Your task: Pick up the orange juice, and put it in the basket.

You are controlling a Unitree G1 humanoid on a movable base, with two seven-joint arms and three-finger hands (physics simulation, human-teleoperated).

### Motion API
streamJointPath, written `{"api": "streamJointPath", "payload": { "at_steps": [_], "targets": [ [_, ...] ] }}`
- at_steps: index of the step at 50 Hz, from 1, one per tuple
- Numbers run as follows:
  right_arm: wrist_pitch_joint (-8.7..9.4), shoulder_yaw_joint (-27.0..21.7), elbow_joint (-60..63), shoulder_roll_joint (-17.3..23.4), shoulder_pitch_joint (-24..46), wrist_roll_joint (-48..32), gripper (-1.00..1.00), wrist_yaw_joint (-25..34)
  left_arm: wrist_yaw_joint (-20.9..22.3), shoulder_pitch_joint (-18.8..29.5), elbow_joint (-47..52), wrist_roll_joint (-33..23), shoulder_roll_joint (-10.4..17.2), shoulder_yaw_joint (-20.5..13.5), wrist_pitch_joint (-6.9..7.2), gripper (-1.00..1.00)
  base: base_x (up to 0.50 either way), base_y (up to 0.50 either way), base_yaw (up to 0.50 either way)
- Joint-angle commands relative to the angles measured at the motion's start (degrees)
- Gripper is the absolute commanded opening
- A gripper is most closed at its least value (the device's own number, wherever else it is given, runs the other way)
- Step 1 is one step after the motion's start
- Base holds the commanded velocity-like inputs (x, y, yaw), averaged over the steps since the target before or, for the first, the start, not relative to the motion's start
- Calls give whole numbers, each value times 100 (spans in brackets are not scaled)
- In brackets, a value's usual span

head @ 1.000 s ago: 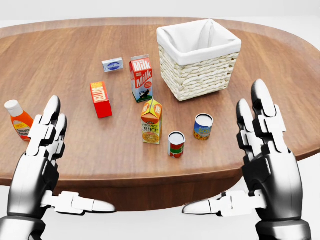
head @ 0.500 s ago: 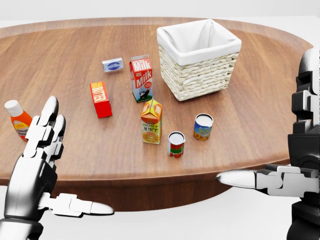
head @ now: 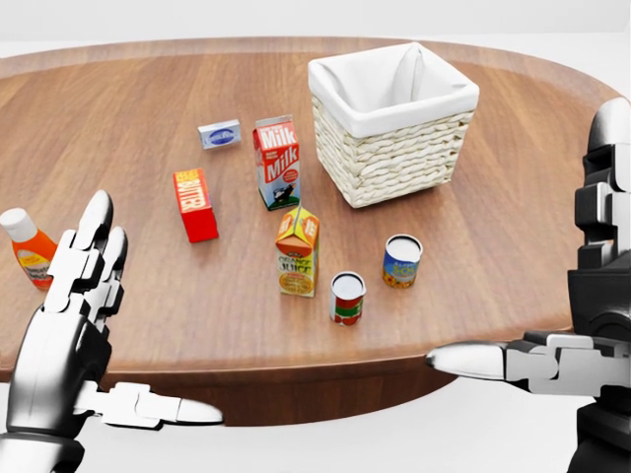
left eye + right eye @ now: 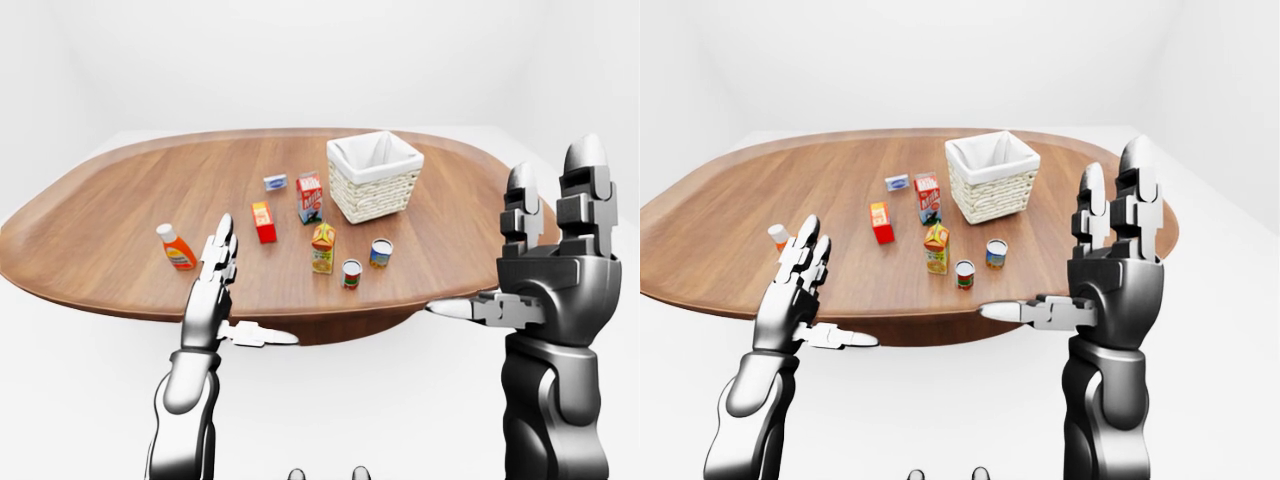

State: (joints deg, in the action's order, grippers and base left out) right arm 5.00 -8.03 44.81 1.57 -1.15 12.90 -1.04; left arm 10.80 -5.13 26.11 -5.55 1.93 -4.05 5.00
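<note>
**Holding both hands open over the desk edge**

Raising my left hand (image 3: 74, 325) at the near edge of the desk (image 3: 148, 128), I keep its fingers straight and spread, thumb out sideways, touching nothing. My right hand (image 4: 1110, 265) is raised the same way, splayed wide and empty; the head view cuts off most of it. The orange juice (image 3: 297, 251) stands upright between my hands, well apart from both. A milk carton (image 3: 277, 163) stands above it in the head view, with the lined basket (image 3: 394, 148) to the upper right. Two cans (image 3: 346, 298) sit just right of the juice. The bottle (image 3: 28, 246) beside my left fingers seems clear of them.
</note>
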Motion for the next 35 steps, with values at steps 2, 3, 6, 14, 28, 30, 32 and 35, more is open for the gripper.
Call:
{"api": "streamJointPath", "payload": {
  "at_steps": [2, 3, 6, 14, 28, 30, 32, 35],
  "targets": [
    [0, -2, 115, -23, -118, 42, 100, 67, -16, -16, 17, -14, -14, 50, 0, 100, 21, -7, 0],
    [0, 16, 142, -24, -138, 14, 100, 75, 6, -32, 80, 12, -16, 56, 0, 100, 21, -9, 0],
    [0, 18, 139, -32, -146, 17, 100, 90, 15, -45, 106, 19, -13, 53, 0, 100, 23, -12, 0],
    [0, 41, 139, -35, -151, -20, 100, 118, 8, -29, 72, 5, -14, 65, 0, 100, 33, -21, 0],
    [0, 135, 234, -47, -197, -101, 100, 203, 30, -17, 89, 4, -10, 93, 0, 100, 29, -39, 0],
    [0, 121, 239, -48, -168, -86, 100, 200, 25, -12, 114, -13, -11, 102, 0, 100, 25, -16, 0],
    [0, 125, 228, -52, -150, -84, 100, 192, 29, -3, 99, -3, -12, 101, 0, 100, 25, -16, 0],
    [0, 131, 242, -50, -154, -77, 100, 194, 36, -19, 128, -12, -13, 115, 0, 100, 27, -17, 0]
  ]
}}
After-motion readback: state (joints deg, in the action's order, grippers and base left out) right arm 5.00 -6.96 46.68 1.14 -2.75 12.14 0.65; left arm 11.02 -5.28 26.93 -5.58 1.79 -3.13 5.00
